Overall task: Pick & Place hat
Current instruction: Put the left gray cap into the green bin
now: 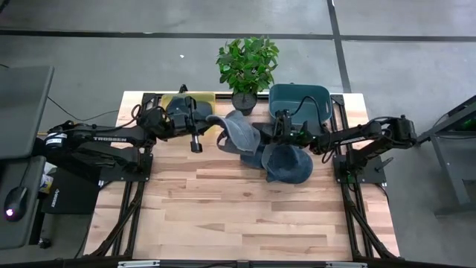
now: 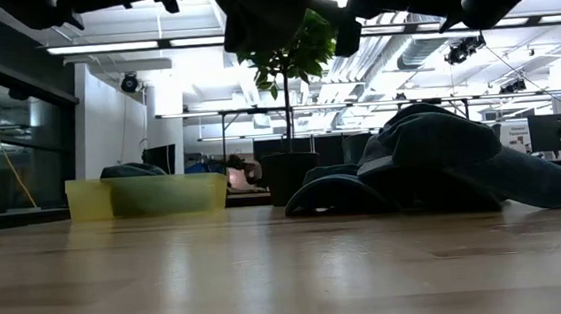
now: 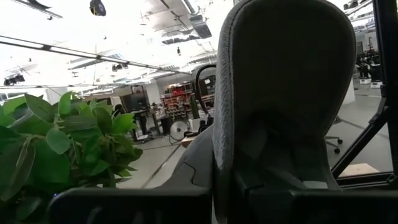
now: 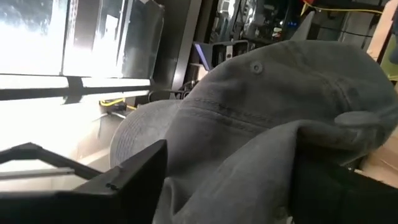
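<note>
left gripper (image 1: 199, 128) sits at about ten o'clock on the table (image 1: 238, 216), fingers clamped on a grey cap (image 1: 236, 132) lifted off the wood, near the yellow bin (image 1: 186, 100). at twelve o'clock stands the potted plant (image 1: 247, 67). right gripper (image 1: 286, 138), at two o'clock near the teal bin (image 1: 299, 100), is still open, closing above the cap pile (image 1: 286, 164), which rests on the table at centre-right.

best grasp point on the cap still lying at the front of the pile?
Probably the brim of the dark blue-grey fabric cap, taken from above at its front edge. In the low view it juts flat and free of the heap, thin enough to pinch; the crown is soft and overlapped by other caps.
</note>
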{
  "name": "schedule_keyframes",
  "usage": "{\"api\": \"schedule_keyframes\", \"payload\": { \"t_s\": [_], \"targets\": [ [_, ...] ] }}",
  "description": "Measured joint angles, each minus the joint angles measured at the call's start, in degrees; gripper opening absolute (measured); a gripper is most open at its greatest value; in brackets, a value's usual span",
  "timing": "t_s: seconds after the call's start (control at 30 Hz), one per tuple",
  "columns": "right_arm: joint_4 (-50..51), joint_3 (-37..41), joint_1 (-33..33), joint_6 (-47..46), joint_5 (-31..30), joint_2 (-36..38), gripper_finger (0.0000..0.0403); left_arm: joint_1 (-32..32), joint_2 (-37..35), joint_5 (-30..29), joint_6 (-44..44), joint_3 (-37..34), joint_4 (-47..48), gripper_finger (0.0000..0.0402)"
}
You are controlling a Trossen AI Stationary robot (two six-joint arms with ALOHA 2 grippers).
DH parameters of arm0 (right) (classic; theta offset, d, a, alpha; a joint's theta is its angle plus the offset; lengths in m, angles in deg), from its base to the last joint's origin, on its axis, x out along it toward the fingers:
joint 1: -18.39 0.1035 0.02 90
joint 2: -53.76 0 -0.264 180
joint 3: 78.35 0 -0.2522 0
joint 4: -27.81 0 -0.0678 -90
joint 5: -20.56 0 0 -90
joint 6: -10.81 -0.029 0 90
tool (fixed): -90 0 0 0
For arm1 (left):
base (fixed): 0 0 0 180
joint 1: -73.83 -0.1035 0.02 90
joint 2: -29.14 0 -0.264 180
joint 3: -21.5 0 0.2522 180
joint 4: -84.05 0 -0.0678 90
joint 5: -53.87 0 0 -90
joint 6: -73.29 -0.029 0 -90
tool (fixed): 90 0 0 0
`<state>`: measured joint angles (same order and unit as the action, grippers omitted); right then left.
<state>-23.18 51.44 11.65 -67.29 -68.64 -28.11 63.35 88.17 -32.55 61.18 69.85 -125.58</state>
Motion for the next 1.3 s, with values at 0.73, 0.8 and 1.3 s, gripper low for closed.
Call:
{"api": "schedule_keyframes", "payload": {
  "t_s": [0.73, 0.8, 1.3],
  "targets": [
    [0.2, 0.0, -0.8, 7.4, 5.1, 0.0, 0.0003, 0.0, 0.0, -2.7, 4.8, 0.0, 0.0, 0.0027],
    [0.2, 0.0, -0.8, 7.6, 5.1, 0.0, 0.0003, 0.0, 0.0, -4.2, 7.1, 0.0, -0.1, 0.0046],
    [7.8, 0.0, -2.8, 12.5, 4.0, 5.6, 0.0001, 0.0, -0.9, -6.4, 15.4, 0.0, -6.0, 0.0128]
  ]
}}
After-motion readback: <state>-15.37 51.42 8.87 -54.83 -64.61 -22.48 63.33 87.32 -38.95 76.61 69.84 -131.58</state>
